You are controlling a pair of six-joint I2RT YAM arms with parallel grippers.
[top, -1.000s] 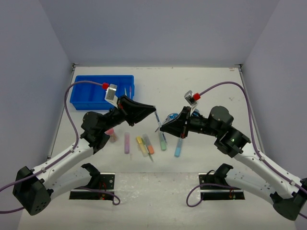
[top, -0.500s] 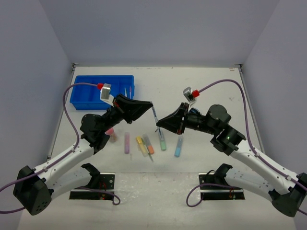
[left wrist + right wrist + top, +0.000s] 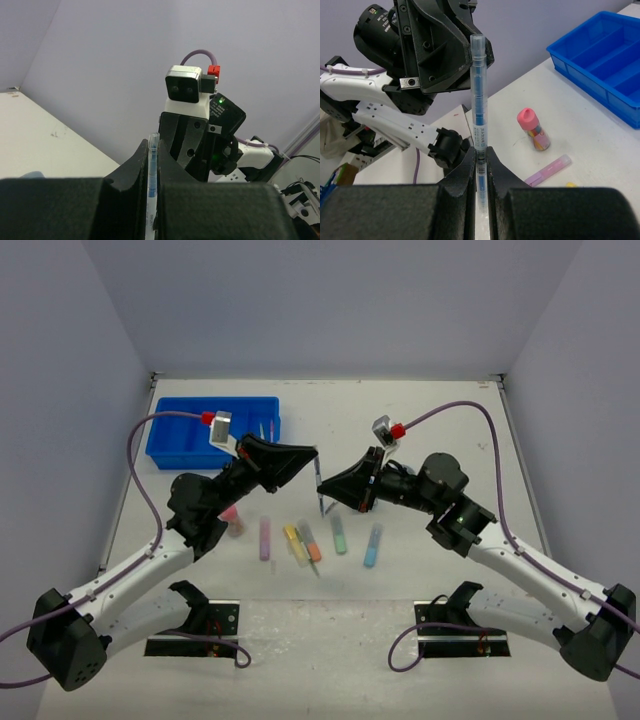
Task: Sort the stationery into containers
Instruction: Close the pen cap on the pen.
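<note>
A thin blue-and-clear pen (image 3: 320, 487) stands nearly upright in the air above the table's middle. My left gripper (image 3: 314, 454) is shut on its upper part, and my right gripper (image 3: 326, 496) is shut on its lower part. The left wrist view shows the pen (image 3: 152, 165) pinched between the jaws. The right wrist view shows it (image 3: 479, 110) clamped at its barcode label. The blue tray (image 3: 170, 445) sits at the far left. Purple (image 3: 265, 537), yellow (image 3: 293, 543), orange (image 3: 312, 543), green (image 3: 339, 534) and blue (image 3: 371, 543) markers lie in a row. The round blue tubs are hidden.
A pink-capped bottle (image 3: 233, 520) stands left of the markers, under my left arm. Thin pens (image 3: 266, 430) lie in the tray's right compartment. Side walls close in the table. Two black mounts (image 3: 190, 625) sit at the near edge.
My right gripper has moved left and up with the pen, towards the left gripper. The left gripper has shifted slightly left. The pen now stands more upright.
</note>
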